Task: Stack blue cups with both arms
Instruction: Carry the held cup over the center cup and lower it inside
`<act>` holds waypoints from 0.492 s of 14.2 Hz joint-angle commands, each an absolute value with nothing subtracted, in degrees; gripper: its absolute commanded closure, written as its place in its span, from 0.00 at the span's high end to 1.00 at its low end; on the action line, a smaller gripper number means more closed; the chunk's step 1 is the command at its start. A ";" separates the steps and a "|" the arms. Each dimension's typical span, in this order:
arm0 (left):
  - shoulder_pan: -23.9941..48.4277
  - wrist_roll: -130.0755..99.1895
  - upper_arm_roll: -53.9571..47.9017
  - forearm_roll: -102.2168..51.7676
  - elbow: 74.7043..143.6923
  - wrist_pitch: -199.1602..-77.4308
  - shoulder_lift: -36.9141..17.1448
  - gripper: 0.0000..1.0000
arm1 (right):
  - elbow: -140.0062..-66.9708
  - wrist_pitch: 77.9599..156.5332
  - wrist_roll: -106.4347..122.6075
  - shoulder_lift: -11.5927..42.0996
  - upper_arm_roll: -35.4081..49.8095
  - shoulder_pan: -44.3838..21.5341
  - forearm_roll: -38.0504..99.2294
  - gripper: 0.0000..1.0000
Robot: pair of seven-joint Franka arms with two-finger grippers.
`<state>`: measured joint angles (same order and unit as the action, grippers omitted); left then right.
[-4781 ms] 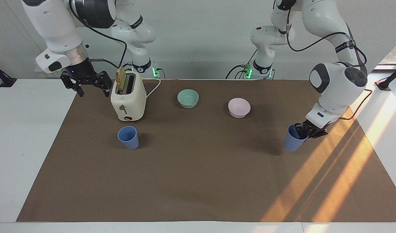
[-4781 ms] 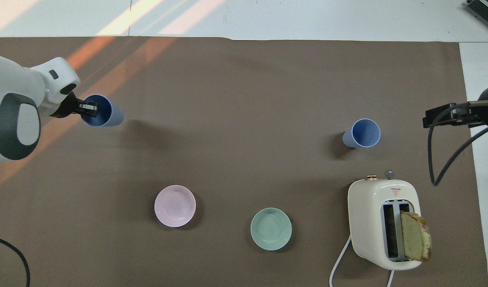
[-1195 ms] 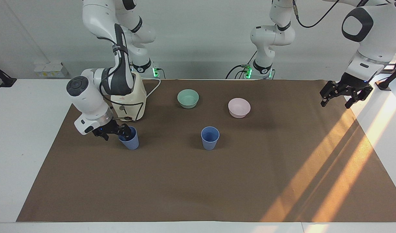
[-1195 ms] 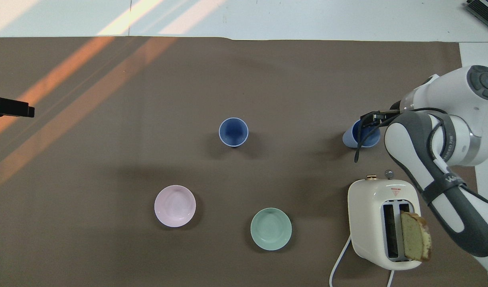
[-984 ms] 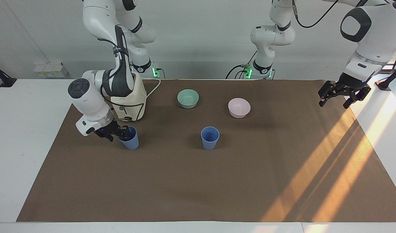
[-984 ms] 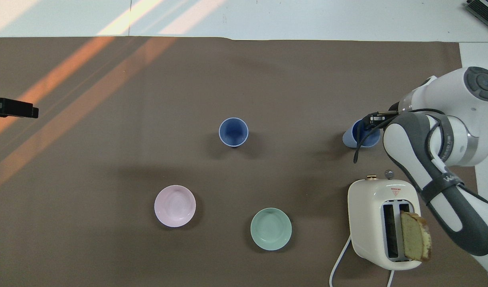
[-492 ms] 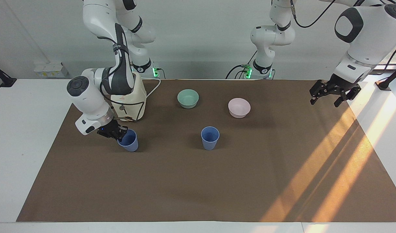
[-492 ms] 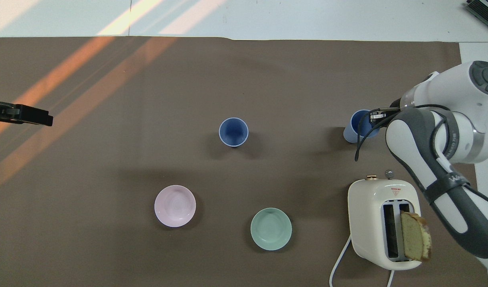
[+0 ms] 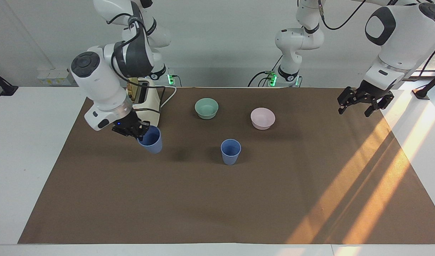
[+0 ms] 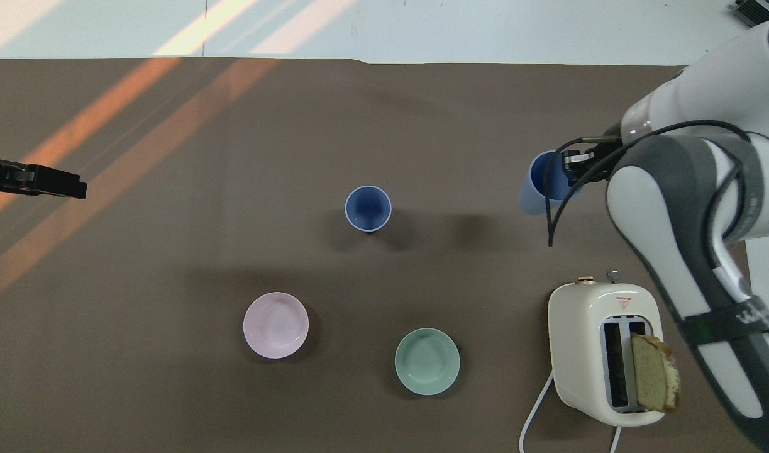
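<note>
Right jaws (image 9: 138, 132) pinch lifted blue cup (image 9: 150, 139) beside toaster (image 9: 146, 101); second cup (image 9: 231, 151) mid-mat; left jaws (image 9: 359, 105) spread, idle.

My own right arm hides most of the toaster (image 9: 146, 101) in the facing view; overhead, my left end effector (image 10: 41, 181) is cut by the edge.

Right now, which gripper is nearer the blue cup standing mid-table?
Right. The right gripper holds the other blue cup aloft near the toaster; the left gripper waits over the mat's end.
</note>
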<state>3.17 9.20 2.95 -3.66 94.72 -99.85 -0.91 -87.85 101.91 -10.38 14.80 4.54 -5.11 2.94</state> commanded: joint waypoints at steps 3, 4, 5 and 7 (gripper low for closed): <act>2.29 5.63 2.02 -2.81 92.64 -98.53 -1.41 1.00 | -80.87 100.99 -26.25 17.75 5.01 -16.94 0.70 0.00; 2.29 5.63 2.02 -2.90 92.72 -98.53 -1.32 1.00 | -80.77 101.51 -28.54 17.67 5.01 -19.49 1.05 0.00; 2.29 5.71 2.02 -2.90 92.90 -98.53 -1.14 1.00 | -80.68 101.60 -31.44 17.58 5.01 -21.51 1.23 0.00; 2.29 5.80 1.93 -2.90 92.81 -98.96 -1.14 1.00 | -80.51 103.43 -35.41 17.58 5.01 -24.51 1.32 0.00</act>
<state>3.17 6.64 2.81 -3.66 94.05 -99.85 -0.91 -82.43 102.35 -32.26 16.46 5.05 -22.84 1.26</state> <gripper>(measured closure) 0.000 0.947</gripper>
